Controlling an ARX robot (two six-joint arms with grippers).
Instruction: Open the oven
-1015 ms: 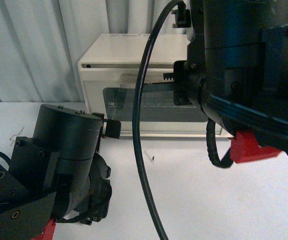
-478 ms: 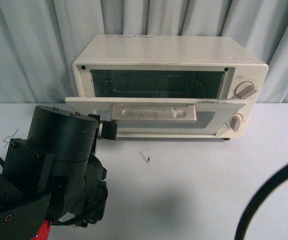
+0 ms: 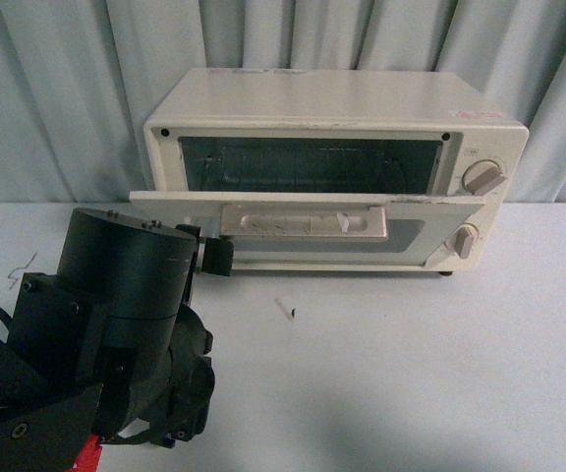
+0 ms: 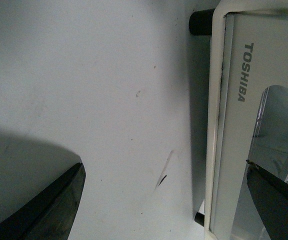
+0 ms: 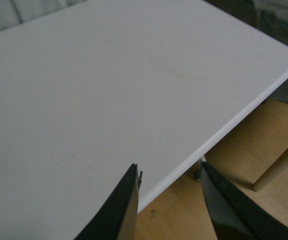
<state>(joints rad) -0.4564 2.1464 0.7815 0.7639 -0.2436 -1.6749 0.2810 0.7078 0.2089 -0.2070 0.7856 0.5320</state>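
Observation:
The cream-white oven stands at the back of the white table. Its glass door hangs open, tilted only partway down, with the beige bar handle on its front edge and two round knobs at the right. The dark inside shows. My left arm sits low at the front left, just in front of the door's left end. In the left wrist view my left gripper is open and empty, one finger over the door panel marked TOSHIBA. My right gripper is open and empty over the table's edge; it is out of the front view.
A small dark scrap lies on the table in front of the oven. Grey curtains hang behind. The right wrist view shows wooden floor and a chair leg beyond the table's edge.
One second ago my right arm filled the front view at the shut door. The door has since dropped open and the right arm has left that view. The left arm barely moved.

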